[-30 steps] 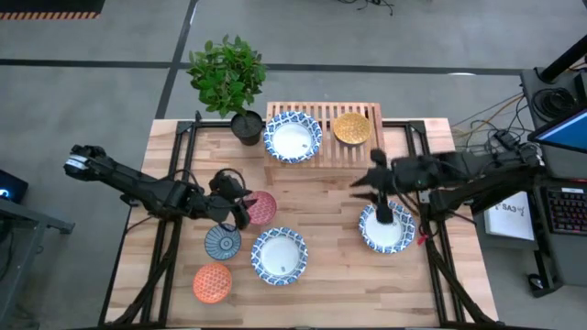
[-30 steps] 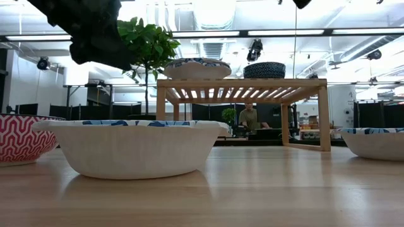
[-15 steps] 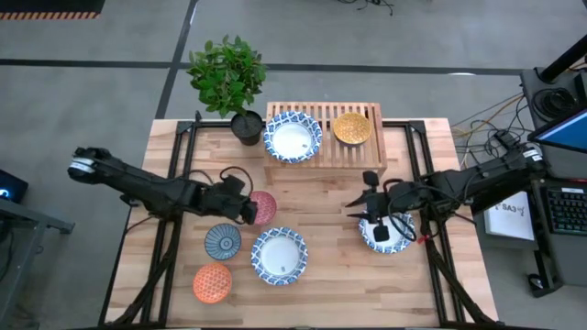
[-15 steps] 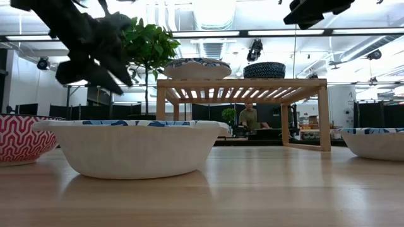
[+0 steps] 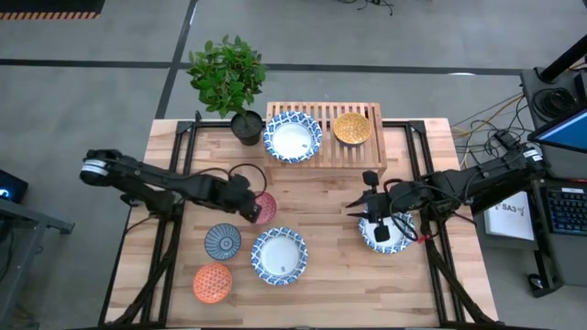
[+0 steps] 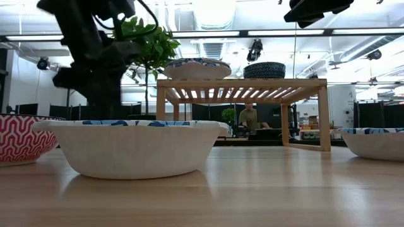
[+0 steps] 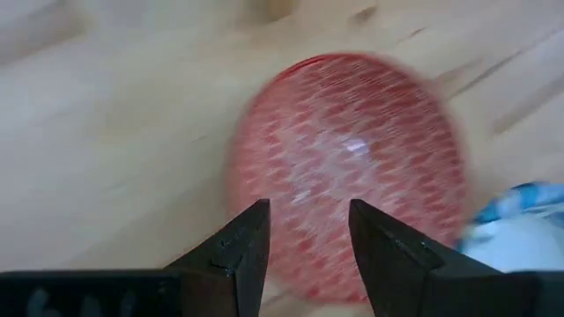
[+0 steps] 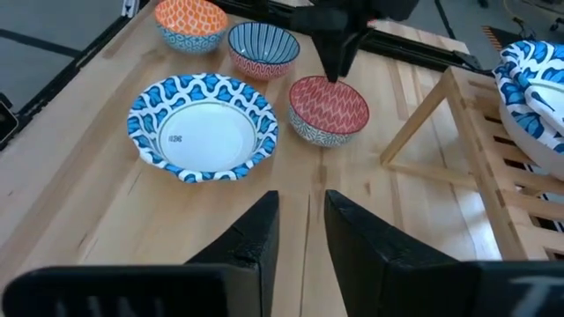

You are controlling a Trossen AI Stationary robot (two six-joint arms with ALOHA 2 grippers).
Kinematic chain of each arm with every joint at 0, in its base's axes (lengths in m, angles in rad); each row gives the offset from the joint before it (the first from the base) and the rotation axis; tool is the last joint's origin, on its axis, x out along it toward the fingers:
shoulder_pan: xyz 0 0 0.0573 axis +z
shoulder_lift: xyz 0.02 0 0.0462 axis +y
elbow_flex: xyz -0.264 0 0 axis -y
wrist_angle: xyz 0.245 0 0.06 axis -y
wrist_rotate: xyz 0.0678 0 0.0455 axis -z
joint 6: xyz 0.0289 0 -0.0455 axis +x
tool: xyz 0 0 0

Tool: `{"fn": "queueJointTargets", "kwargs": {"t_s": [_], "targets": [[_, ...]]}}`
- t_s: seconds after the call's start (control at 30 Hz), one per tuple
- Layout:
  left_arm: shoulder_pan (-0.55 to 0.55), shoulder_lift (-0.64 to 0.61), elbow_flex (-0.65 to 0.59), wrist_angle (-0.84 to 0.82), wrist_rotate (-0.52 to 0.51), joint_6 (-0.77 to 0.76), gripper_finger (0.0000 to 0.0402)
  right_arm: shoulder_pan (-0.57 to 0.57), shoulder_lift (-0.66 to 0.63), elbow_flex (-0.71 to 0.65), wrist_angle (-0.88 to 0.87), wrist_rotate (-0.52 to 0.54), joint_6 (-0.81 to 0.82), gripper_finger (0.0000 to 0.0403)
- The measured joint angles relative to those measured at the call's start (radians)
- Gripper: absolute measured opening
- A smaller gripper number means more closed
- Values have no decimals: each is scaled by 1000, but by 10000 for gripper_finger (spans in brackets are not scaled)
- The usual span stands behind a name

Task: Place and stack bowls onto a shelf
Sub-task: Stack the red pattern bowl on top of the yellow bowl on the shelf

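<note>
On the counter [image 5: 321,206] stands the shelf [image 5: 323,130] with a wide bowl [image 5: 293,137] and a yellow bowl [image 5: 351,127]. The left end effector [image 5: 249,209], fingers apart, hangs over the red bowl [image 5: 262,207]. The right end effector [image 5: 369,206], fingers apart, is above another wide bowl [image 5: 396,234].

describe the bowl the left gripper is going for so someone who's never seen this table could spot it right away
Start at the wooden shelf along the table's far edge, then come toward the left arm's side. Under the left gripper sits a small red bowl; its red zigzag pattern sets it apart from the teal bowl and orange bowl nearby.
</note>
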Motion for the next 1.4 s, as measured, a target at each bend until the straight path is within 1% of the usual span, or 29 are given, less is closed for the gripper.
{"fn": "queueJointTargets", "kwargs": {"t_s": [0.1, 0.17, 0.27, 0.4, 0.7, 0.83, 0.93, 1.1, 1.27, 1.4], "targets": [[29, 36, 59, -184, -3, -12, 138, 0, 0, 0, 0, 0, 0, 76], [52, 60, 79, -231, -2, -12, 137, 0, 1, 0, 0, 0, 0, 74], [78, 94, 90, -193, 3, 34, 132, 0, 1, 0, 0, -1, 2, 73], [94, 135, 92, -125, 59, 87, 125, 0, 1, 0, -1, -1, 15, 74], [95, 215, 92, -111, 51, 88, 111, 0, 1, -6, -1, -2, 24, 74], [95, 236, 91, -107, 51, 88, 97, 0, 2, -6, -1, -2, 27, 73], [95, 244, 91, -101, 51, 86, 74, 0, 2, -6, -1, -2, 27, 70], [95, 245, 91, -84, 49, 78, 14, 0, 2, -6, 0, -2, 27, 72], [94, 227, 92, -82, 50, 76, 9, 0, 2, -6, 2, -2, 28, 72], [87, 188, 102, -93, 47, 91, 4, 0, 2, -6, 12, -2, 28, 72]]}}
